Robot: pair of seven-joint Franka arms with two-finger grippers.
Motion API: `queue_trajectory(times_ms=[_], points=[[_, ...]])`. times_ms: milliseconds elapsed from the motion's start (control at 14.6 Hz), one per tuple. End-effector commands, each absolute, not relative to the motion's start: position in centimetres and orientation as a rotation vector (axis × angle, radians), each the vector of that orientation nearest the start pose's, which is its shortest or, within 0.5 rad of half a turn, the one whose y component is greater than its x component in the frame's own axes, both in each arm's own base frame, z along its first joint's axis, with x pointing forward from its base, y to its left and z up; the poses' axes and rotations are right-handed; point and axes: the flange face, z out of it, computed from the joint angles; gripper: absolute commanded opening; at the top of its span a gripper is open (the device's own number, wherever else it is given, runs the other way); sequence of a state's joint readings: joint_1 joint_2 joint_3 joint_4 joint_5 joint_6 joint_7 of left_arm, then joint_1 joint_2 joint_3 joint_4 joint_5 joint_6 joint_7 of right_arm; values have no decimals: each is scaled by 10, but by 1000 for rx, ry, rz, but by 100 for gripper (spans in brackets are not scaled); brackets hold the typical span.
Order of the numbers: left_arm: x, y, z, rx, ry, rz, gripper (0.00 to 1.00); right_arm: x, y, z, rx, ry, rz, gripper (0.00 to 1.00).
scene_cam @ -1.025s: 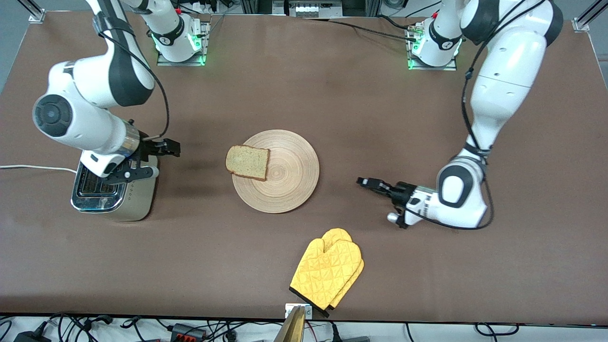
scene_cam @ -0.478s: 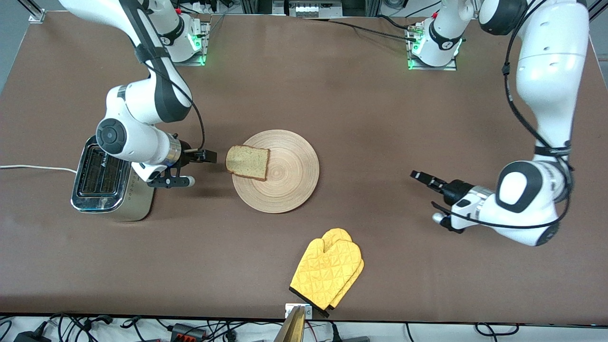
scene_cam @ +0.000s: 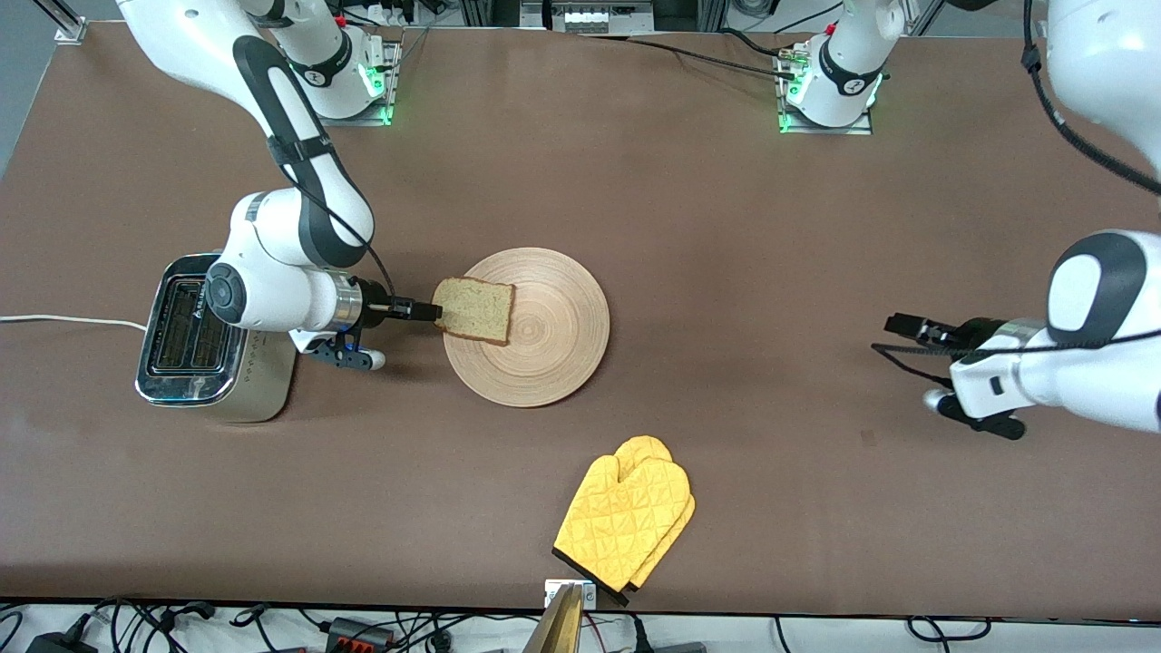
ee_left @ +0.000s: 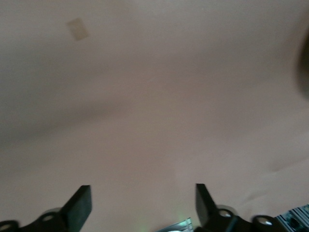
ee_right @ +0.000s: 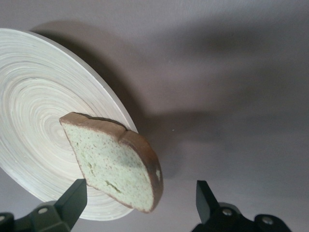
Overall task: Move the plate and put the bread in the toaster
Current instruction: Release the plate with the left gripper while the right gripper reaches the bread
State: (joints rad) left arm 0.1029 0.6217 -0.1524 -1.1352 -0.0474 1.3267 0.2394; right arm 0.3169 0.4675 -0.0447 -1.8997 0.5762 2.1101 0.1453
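Note:
The bread [scene_cam: 473,309] lies on the round wooden plate [scene_cam: 544,345], overhanging its rim on the toaster's side. The toaster [scene_cam: 195,340] stands toward the right arm's end of the table, slots empty. My right gripper [scene_cam: 424,311] is still above the table between toaster and plate, its tips above and short of the bread's overhanging edge. In the right wrist view the bread [ee_right: 116,166] and plate [ee_right: 34,130] show, and the gripper [ee_right: 140,203] is open, one finger on each side of the bread's end. My left gripper [scene_cam: 905,332] is open and empty over bare table toward the left arm's end; its view [ee_left: 143,203] shows mostly the table.
A yellow oven mitt [scene_cam: 626,521] lies near the table's front edge, nearer to the front camera than the plate. The toaster's white cord [scene_cam: 63,319] runs off the table's end. A small tape patch [scene_cam: 869,438] marks the table near the left gripper.
My right gripper moved from over the toaster down toward the bread's edge. My left arm drew away from the plate toward its own end of the table.

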Motion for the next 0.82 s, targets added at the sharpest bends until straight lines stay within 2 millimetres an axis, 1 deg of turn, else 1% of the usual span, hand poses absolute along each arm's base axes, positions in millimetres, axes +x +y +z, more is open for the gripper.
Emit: queue_trajectory(times_ms=[0, 137, 205, 342, 478, 546, 615, 683, 751], points=[[659, -6, 479, -3130, 419, 599, 100, 573, 191, 226, -2655, 386, 484, 100], [648, 2, 514, -3066, 399, 536, 100, 572, 191, 217, -2597, 437, 505, 100], [645, 6, 526, -3066, 402, 506, 100, 571, 192, 212, -2581, 439, 513, 100], [645, 15, 529, -3072, 363, 499, 100, 568, 192, 201, -2573, 451, 541, 100], [645, 24, 531, -3073, 344, 492, 100, 567, 193, 195, -2564, 463, 559, 100], [646, 25, 537, -3076, 338, 464, 100, 566, 194, 193, -2543, 481, 566, 100], [647, 28, 547, -3078, 323, 427, 100, 565, 196, 192, -2530, 490, 571, 100], [645, 28, 553, -3079, 308, 410, 100, 564, 199, 189, -2530, 489, 578, 100], [641, 26, 562, -3082, 256, 385, 100, 563, 199, 187, -2529, 492, 581, 100]])
